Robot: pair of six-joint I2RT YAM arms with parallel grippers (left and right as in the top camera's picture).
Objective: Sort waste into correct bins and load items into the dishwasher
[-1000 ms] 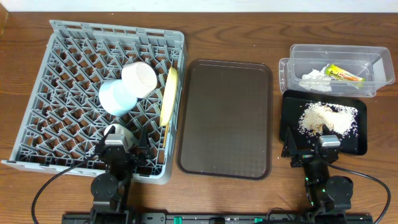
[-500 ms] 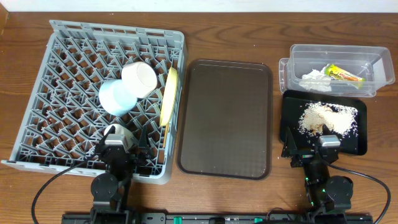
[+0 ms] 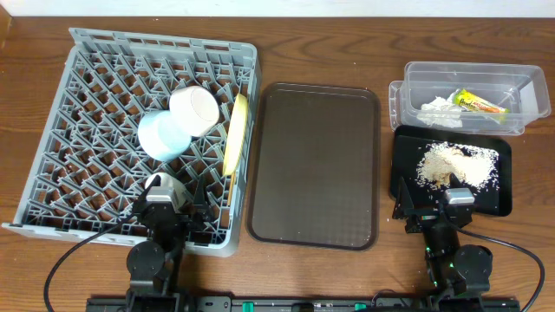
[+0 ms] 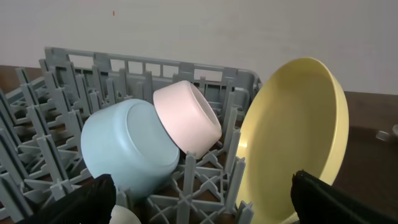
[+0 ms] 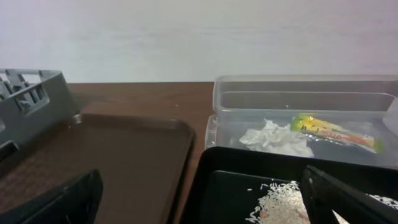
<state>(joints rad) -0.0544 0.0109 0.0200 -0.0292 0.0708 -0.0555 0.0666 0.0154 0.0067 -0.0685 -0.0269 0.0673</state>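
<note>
The grey dish rack (image 3: 165, 39) holds a light blue bowl (image 3: 162, 135), a white bowl (image 3: 194, 109) leaning on it, and a yellow plate (image 3: 235, 134) standing on edge. The left wrist view shows the blue bowl (image 4: 124, 149), white bowl (image 4: 186, 115) and plate (image 4: 292, 137). The clear tub (image 3: 468, 74) holds crumpled paper (image 3: 438, 109) and a yellow-green wrapper (image 3: 479, 103). The black tray (image 3: 408, 147) holds beige scraps (image 3: 455, 165). My left gripper (image 3: 169, 212) is open over the rack's front edge. My right gripper (image 3: 440, 212) is open at the black tray's front edge. I cannot make out the chopsticks.
A dark brown serving tray (image 3: 314, 165) lies bare between the rack and the bins. The right wrist view shows the tub (image 5: 305, 99), black tray (image 5: 236, 174), brown tray (image 5: 124, 155) and a rack corner (image 5: 31, 93). A wall stands behind the table.
</note>
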